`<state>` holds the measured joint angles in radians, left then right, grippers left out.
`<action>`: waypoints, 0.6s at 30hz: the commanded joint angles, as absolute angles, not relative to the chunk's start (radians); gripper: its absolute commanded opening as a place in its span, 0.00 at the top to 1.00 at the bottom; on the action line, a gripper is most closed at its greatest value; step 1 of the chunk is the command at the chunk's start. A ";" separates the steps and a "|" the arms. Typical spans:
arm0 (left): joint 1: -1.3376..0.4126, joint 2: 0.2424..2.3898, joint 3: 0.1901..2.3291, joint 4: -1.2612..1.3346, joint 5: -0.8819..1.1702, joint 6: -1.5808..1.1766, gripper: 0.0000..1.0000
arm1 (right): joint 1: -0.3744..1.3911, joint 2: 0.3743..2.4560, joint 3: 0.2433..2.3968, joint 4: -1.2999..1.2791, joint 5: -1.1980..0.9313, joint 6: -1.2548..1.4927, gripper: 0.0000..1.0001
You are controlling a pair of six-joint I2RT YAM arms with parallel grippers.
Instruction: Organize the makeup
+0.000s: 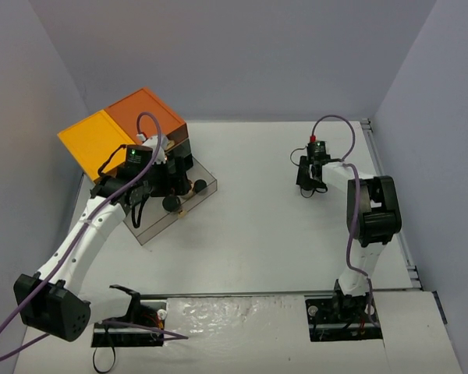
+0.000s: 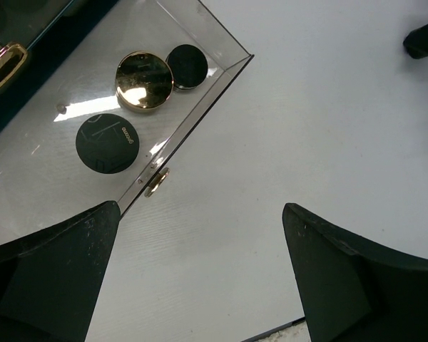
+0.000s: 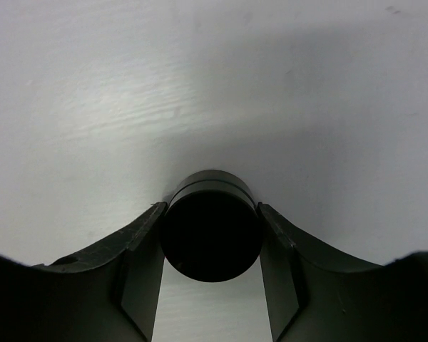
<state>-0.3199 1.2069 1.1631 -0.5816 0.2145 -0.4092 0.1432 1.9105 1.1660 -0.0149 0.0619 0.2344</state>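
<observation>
well apart from the clear drawer [image 2: 36,157], the right tool [image 3: 211,214] pinches a round black compact [image 3: 211,239]; the left tool [image 2: 200,208] hangs spread over the drawer's corner.

Clear glossy plastic drawer [image 2: 57,187] — shiny gold metallic jar lid [image 2: 144,80], matt black compact [image 3: 212,231].

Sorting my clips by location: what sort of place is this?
Probably a robot test cell, not a home: plain walls box in a white table, with a left arm and right arm bolted at its near edge.
</observation>
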 commanded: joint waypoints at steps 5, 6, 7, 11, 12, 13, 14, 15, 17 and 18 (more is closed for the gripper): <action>-0.325 1.238 1.289 -0.574 0.347 -0.459 0.03 | 0.501 1.631 1.151 0.035 -0.065 -0.031 1.00; -0.325 1.244 1.294 -0.572 0.380 -0.472 0.03 | 0.535 1.609 1.153 0.045 -0.097 -0.054 1.00; -0.325 1.250 1.300 -0.571 0.413 -0.485 0.03 | 0.569 1.588 1.155 0.055 -0.128 -0.077 1.00; -0.324 1.262 1.318 -0.556 0.519 -0.529 0.03 | 0.696 1.515 1.187 0.092 -0.200 -0.122 0.99; -0.325 1.261 1.319 -0.552 0.535 -0.542 0.03 | 0.727 1.512 1.204 0.095 -0.215 -0.132 0.99; -0.325 1.256 1.319 -0.546 0.543 -0.553 0.03 | 0.749 1.507 1.221 0.096 -0.225 -0.137 0.99; -0.325 1.251 1.319 -0.539 0.549 -0.563 0.03 | 0.770 1.502 1.238 0.098 -0.234 -0.141 0.99; -0.325 1.246 1.319 -0.532 0.554 -0.574 0.03 | 0.786 1.498 1.250 0.099 -0.247 -0.144 0.99; -0.325 1.239 1.319 -0.518 0.564 -0.593 0.03 | 0.811 1.489 1.276 0.105 -0.273 -0.148 0.99; -0.325 1.238 1.319 -0.513 0.574 -0.603 0.03 | 0.818 1.486 1.289 0.109 -0.285 -0.149 0.99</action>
